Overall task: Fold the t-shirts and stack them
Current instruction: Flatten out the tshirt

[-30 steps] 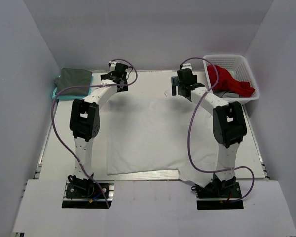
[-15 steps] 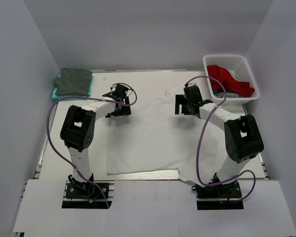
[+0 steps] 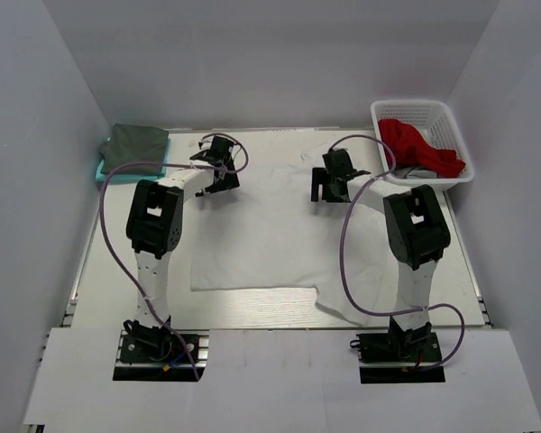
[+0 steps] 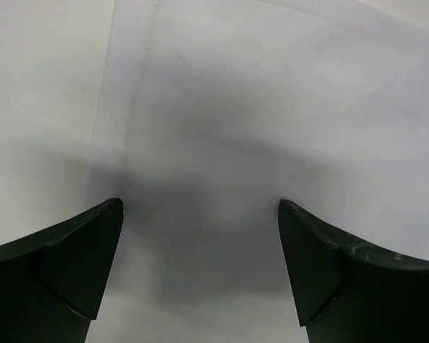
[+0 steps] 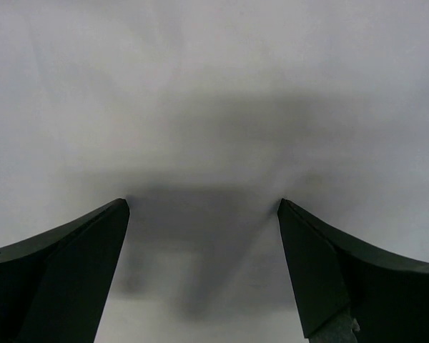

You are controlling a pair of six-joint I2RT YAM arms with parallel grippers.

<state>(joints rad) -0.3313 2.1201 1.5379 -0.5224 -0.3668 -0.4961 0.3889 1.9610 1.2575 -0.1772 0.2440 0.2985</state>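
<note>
the white t-shirt (image 3: 270,244) lies spread flat mid-table. the left gripper (image 4: 200,204) and right gripper (image 5: 204,203) press on its far end and drag it toward the back, jaws wide and empty, likely set to pinch it for a fold. a folded dark shirt (image 3: 137,146) sits far left.

Both arms are reached toward 12 o'clock, elbows raised. The left gripper (image 4: 200,207) at 11 and the right gripper (image 5: 204,204) at 1 are spread wide, pointed down.
</note>
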